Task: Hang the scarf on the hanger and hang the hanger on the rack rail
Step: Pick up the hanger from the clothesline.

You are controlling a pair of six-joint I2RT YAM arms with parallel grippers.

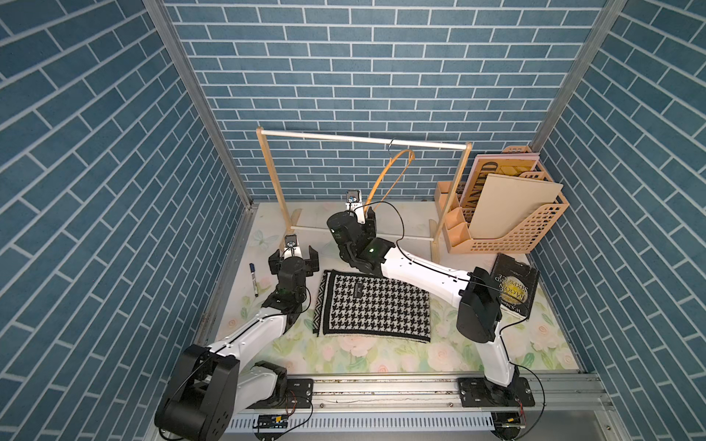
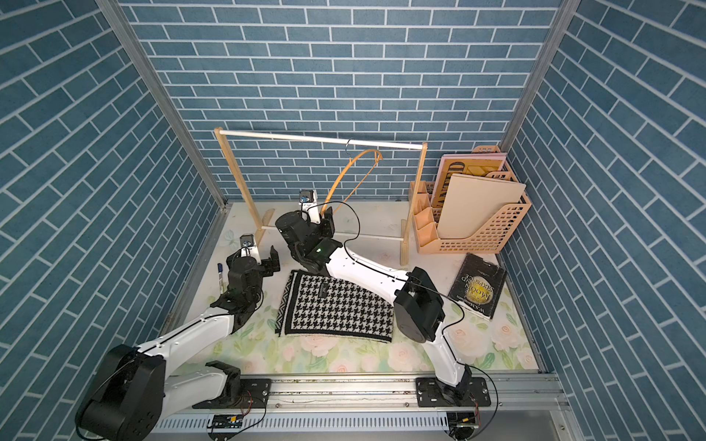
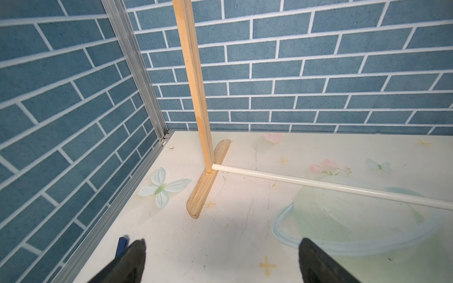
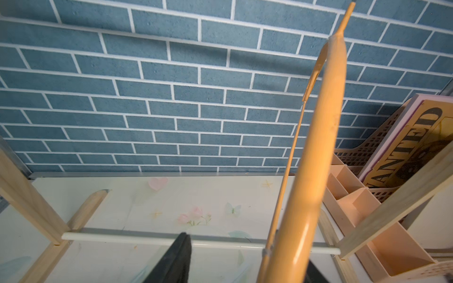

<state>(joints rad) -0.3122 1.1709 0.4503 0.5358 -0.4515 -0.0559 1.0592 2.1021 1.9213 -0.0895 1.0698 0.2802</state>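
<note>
Right gripper [image 4: 247, 257] first: jaws part-way apart, straddling the low end of the hanger [image 4: 316, 159]. One black finger [image 4: 176, 259] stands clear of the wood. The opposite one sits right by it, touching or not, can't tell. No firm clamp visible, so I'd call it not gripped. Hanger's hook is over the white rail [image 1: 363, 138] of the garment rack [image 1: 273, 179]; hanger tilted steeply, one shoulder tip down at the gripper. Left gripper [image 3: 223, 247] spread wide, empty, well above the table [image 1: 382, 359] near the rack's left foot. Scarf [image 1: 372, 305] lies folded flat on the table between the two arms, well apart from the hanger, no gripper on it; right forearm crosses above its far corner. Marker [image 1: 253, 280], book [image 1: 514, 284], desk organizer [image 1: 508, 225] off to the sides. Progress, my read: early. Only the hanger has a gripper at it; scarf pickup and draping over the bar all left.
</note>
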